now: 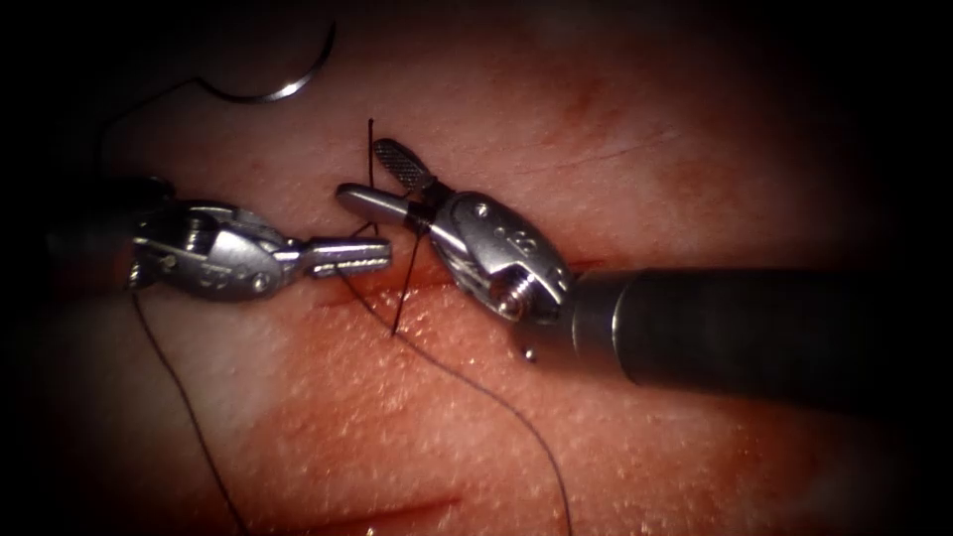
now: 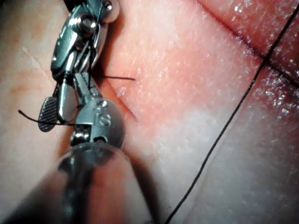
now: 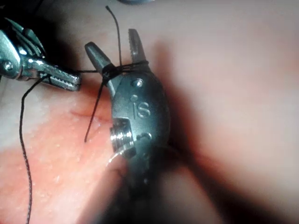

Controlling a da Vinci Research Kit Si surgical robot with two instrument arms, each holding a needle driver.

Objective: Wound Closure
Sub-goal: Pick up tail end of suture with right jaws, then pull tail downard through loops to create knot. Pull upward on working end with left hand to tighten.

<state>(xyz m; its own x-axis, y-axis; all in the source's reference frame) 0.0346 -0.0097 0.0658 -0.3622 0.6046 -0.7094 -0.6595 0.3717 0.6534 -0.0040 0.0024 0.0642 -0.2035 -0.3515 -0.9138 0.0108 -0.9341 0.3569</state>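
My left tool (image 1: 382, 256) comes in level over the cut (image 1: 586, 266) with its jaws shut on the thread (image 1: 476, 387); I see it again beside the other tool (image 3: 74, 83) and along its own shaft (image 2: 83, 81). My right tool (image 1: 377, 179) lies just to its right, jaws open, with thread wound around their base (image 3: 124, 67). A short thread tail (image 3: 114, 28) stands up between the open jaws (image 2: 56, 112). The curved needle (image 1: 288, 87) lies free on the tissue (image 1: 695, 129) at the far upper left, held by neither tool and not in the tissue.
A long strand runs from the left tool's jaws down towards the near edge. Another strand (image 1: 179, 387) trails from under the left tool. A second, shorter cut (image 1: 397, 516) shows near the bottom. Red fluid (image 1: 397, 397) stains the tissue around the stitch.
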